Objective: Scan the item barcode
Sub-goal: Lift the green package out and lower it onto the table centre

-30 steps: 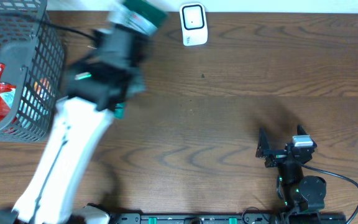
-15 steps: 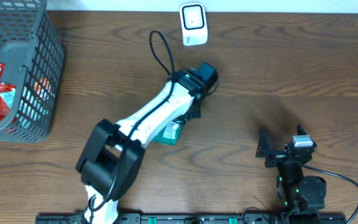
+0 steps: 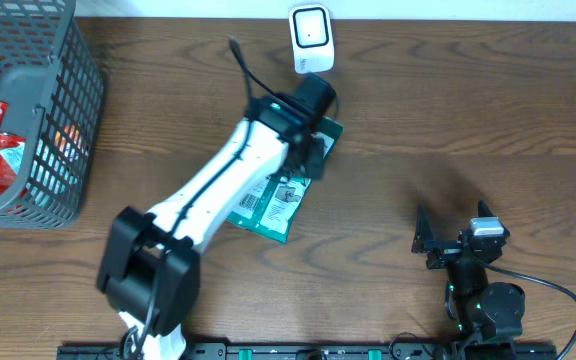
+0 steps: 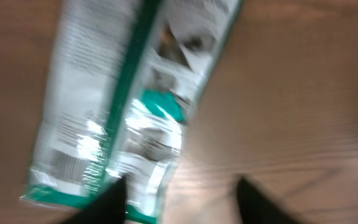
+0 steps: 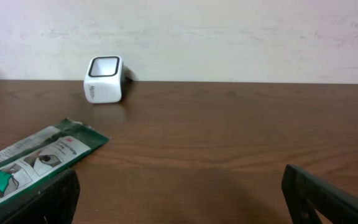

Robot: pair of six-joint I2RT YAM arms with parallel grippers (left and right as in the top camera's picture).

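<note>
A second ago my left end effector (image 4: 179,194) was pinched shut on the packet (image 3: 273,200) and held it up near the scanner (image 3: 311,40). Now the fingers have parted, with bare wood showing between them. The packet lies flat on the bench (image 3: 468,100), printed side up, just short of the scanner and partly under my forearm. My wrist view is blurred, so I can only say that one fingertip seems to overlap the packet's near corner without gripping it. My right end effector (image 5: 179,196) sits parked with its fingers spread wide, well apart from everything, and it holds nothing. I judge that I have let the packet go. No picture shows whether the barcode met the scanner's window. If it did not, I must pick the packet up again and present it.
</note>
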